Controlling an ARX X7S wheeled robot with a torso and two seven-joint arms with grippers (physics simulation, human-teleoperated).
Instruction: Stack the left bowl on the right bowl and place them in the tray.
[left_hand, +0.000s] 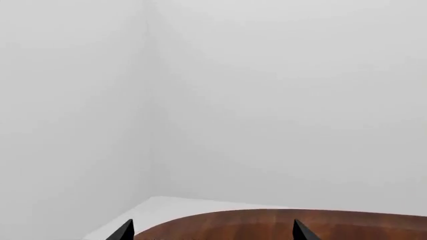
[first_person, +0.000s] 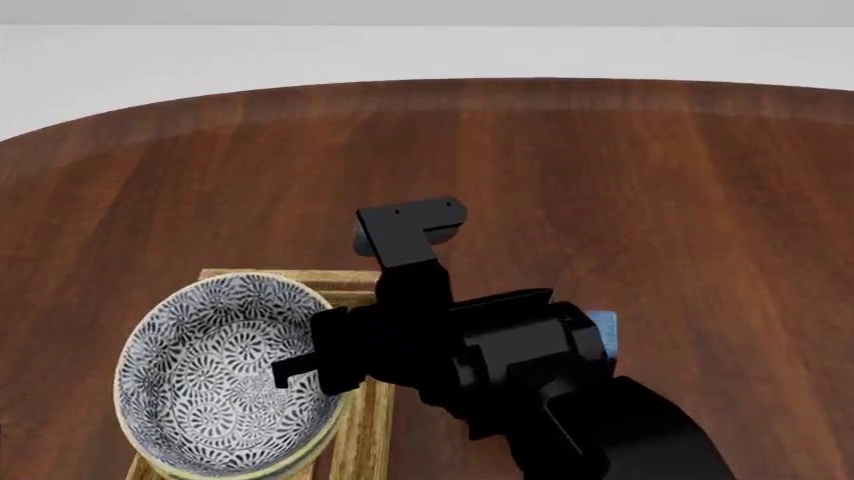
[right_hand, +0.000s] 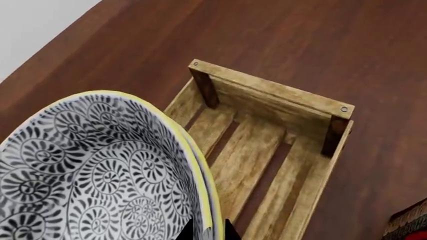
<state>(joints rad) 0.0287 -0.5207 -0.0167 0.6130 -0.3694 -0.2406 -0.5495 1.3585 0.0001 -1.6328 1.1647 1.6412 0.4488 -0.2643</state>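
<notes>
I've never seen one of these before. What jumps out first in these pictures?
The patterned bowls, black-and-white swirls inside with a yellow rim, stacked over the wooden tray near the table's front left. The black right gripper pinches their rim, its bulky arm filling the lower middle of the head view. The left gripper only faces a blank wall beyond the table edge.

Right arm reaching in low, left pincer tips barely in shot

The black right arm crosses the head view with its wrist turned left, right pincer (first_person: 300, 370) nipped on the rim of the stacked bowls (first_person: 214, 375); the left pincer (left_hand: 213, 231) shows two dark tips set well apart
</notes>
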